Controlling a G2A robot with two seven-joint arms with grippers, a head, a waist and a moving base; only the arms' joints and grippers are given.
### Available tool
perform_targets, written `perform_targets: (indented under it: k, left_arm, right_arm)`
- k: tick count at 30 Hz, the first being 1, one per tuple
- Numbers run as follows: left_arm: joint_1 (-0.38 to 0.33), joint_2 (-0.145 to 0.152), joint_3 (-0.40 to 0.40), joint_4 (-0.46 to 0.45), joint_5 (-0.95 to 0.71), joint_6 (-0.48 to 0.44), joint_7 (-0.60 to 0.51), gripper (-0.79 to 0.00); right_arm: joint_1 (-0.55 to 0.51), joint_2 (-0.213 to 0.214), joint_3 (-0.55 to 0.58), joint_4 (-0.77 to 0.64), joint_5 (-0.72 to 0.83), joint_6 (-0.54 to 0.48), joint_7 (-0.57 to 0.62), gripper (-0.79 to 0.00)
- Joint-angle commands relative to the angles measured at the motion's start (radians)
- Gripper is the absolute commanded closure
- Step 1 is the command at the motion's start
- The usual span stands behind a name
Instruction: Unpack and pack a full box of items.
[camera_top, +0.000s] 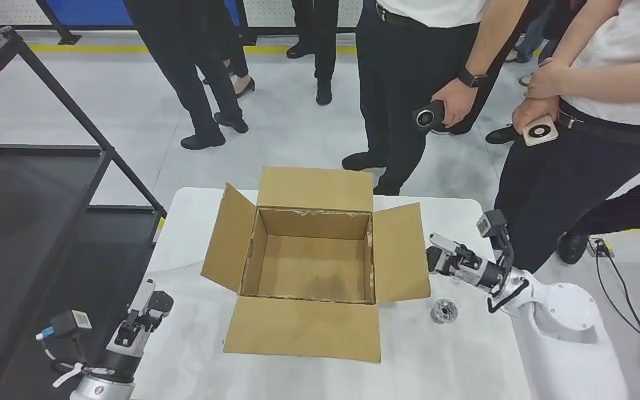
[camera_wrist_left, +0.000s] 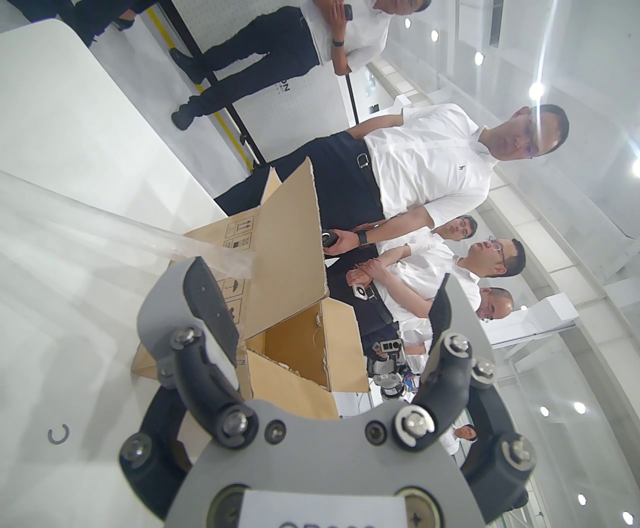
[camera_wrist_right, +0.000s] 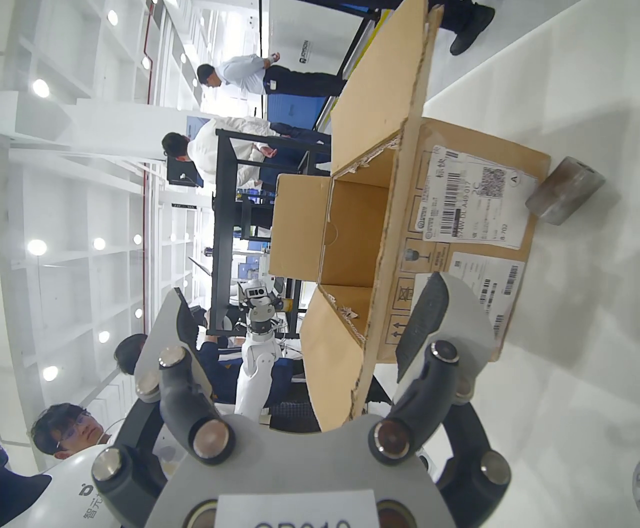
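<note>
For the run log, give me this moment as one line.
box: open, flaps out, empty | two metal cylinders: on table beside box | left gripper: open, empty | right gripper: open, empty

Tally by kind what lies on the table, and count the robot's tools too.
Cardboard box: 1
Metal cylinders: 2
Small C-shaped ring: 1
Tools: 2, the left tool and the right tool, both open
Total: 6

Matt brown corrugated cardboard box (camera_top: 302, 330), flap edges torn rough; white paper labels (camera_wrist_right: 470, 202) (faintly glossy) just beyond the right gripper's (camera_wrist_right: 306, 292) black rubbery pads (camera_wrist_right: 422, 310). Farther past them, a dull grey metal cylinder (camera_wrist_right: 565, 190) on the smooth white table (camera_wrist_right: 550, 60).
</note>
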Motion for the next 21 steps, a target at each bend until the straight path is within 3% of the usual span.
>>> perform_targets:
  k: [1, 10, 21]
  left_arm:
    - [0.000, 0.000, 0.000, 0.000, 0.000, 0.000, 0.000, -0.785]
    - [0.000, 0.000, 0.000, 0.000, 0.000, 0.000, 0.000, -0.785]
    - [0.000, 0.000, 0.000, 0.000, 0.000, 0.000, 0.000, -0.785]
  right_arm:
    - [0.011, 0.001, -0.016, -0.006, 0.002, -0.005, -0.004, -0.785]
    - [0.068, -0.006, -0.162, -0.035, 0.003, -0.015, -0.016, -0.785]
    - [0.194, -0.039, -0.400, 0.071, -0.132, -0.039, -0.188, -0.785]
